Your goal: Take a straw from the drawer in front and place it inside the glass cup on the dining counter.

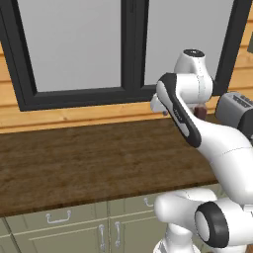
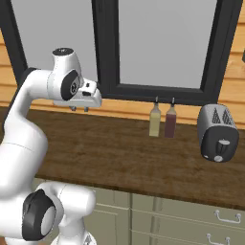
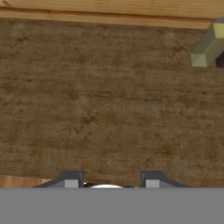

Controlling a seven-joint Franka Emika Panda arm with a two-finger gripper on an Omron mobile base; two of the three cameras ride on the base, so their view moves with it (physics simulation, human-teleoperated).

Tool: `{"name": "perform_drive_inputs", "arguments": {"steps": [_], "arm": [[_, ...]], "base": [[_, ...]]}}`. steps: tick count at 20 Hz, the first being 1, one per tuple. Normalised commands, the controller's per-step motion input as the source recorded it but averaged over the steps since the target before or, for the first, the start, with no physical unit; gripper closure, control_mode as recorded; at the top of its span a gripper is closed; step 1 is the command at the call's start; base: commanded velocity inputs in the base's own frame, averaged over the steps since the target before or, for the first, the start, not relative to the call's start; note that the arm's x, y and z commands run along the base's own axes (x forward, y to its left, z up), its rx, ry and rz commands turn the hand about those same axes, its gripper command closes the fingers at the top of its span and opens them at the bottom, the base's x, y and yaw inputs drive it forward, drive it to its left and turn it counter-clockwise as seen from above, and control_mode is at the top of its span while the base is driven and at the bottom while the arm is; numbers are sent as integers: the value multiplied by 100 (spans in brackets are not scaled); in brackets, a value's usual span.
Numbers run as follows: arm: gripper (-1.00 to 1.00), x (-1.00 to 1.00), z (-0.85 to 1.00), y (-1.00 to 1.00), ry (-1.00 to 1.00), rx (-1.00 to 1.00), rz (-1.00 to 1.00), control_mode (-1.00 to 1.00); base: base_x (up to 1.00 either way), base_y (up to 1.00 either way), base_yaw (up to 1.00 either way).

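Dark wood counter [image 2: 119,148] beneath window [image 2: 162,43]; green cabinets [image 2: 182,215] below, cut off by the frame. Toaster [image 2: 217,133] and two bottles [image 2: 161,120] near wall. Gripper [image 2: 79,108] above bare counter, fingers [image 3: 70,180] apart, holding nothing; tips partly hidden.

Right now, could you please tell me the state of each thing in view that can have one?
gripper: open, holding nothing, above the counter.
cabinet drawers: shut.
cabinet doors: shut.
two bottles: upright, side by side.
toaster: upright, slots empty.
window: shut.
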Motion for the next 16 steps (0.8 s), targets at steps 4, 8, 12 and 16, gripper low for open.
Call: {"name": "perform_drive_inputs", "arguments": {"steps": [4,8,12,16], "arm": [[-100,-25,-1,-9,0,0,-2,-100],[-100,-71,-29,-21,0,0,-8,-100],[-100,-69,-61,-12,-1,1,-8,-100],[-100,-55,-62,0,0,8,-7,-100]], "base": [[0,0,0],[0,0,0],[0,0,0],[0,0,0]]}}
